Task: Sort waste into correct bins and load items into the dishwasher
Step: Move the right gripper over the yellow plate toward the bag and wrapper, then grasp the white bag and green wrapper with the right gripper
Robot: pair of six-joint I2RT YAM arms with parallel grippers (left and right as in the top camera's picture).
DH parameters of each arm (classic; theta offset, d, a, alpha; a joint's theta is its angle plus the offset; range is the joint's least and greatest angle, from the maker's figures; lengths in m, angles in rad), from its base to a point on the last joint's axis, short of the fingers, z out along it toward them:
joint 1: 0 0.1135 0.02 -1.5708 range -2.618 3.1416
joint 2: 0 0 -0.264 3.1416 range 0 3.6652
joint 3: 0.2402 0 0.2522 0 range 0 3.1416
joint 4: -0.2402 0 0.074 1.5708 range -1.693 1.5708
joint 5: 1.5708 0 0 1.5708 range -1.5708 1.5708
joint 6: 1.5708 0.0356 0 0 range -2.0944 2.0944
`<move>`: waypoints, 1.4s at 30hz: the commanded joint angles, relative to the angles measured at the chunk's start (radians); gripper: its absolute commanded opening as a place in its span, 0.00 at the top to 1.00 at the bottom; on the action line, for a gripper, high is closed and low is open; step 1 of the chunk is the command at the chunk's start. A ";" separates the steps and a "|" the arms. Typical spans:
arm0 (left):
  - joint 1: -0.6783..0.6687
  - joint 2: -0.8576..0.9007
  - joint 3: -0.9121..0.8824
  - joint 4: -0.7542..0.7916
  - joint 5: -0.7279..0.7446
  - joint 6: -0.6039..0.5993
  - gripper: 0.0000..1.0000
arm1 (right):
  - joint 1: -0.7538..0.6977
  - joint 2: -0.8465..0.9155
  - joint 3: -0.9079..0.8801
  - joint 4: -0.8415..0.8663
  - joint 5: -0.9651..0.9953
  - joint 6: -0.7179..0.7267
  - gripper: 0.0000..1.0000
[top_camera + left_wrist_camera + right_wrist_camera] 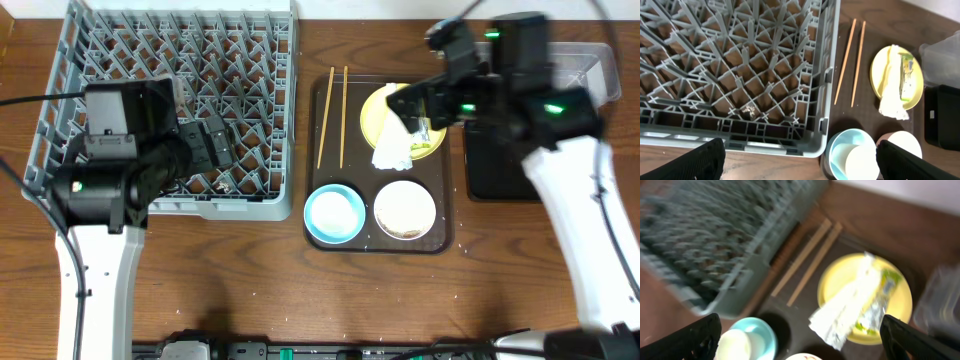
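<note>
The grey dish rack point(285, 120) stands at the far left. My left gripper point(210, 145) is open and empty over it. On the brown tray point(350, 240) lie two chopsticks point(332, 115). Beside them is a yellow plate point(375, 110) holding a white napkin point(392, 150) and a green-yellow wrapper point(880, 300). A light blue bowl point(315, 225) holds a white cup point(860, 162). A white bowl point(405, 208) holds beige crumbs. My right gripper point(420, 105) is open and empty above the plate point(840, 280).
A shallow black tray point(495, 160) lies to the right of the brown tray. A clear plastic tub point(590, 65) stands behind it at the far right, partly under my right arm. Bare wooden table runs along the front.
</note>
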 commanded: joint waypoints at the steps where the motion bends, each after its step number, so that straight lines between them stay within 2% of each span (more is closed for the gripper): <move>1: 0.004 0.018 0.016 -0.010 0.017 -0.010 0.02 | 0.101 0.093 0.017 -0.001 0.385 0.241 0.01; 3: 0.004 0.026 0.016 -0.010 0.016 -0.010 0.02 | 0.137 0.143 0.017 0.014 0.478 0.315 0.01; 6: 0.004 0.033 0.014 -0.010 0.016 -0.010 0.02 | 0.148 0.219 0.017 0.040 0.495 0.376 0.01; 18: 0.004 0.033 0.002 -0.014 0.015 -0.010 0.02 | 0.112 0.495 0.017 0.078 0.490 0.386 0.01; 28: 0.004 0.042 -0.003 -0.014 0.012 -0.010 0.02 | 0.030 0.545 0.014 0.161 0.489 0.348 0.01; 33: 0.004 0.044 -0.003 -0.014 0.012 -0.010 0.02 | 0.026 0.554 0.013 0.253 0.428 0.281 0.01; 42: 0.004 0.044 -0.003 -0.014 0.012 -0.010 0.02 | 0.040 0.619 0.013 0.270 0.434 0.270 0.01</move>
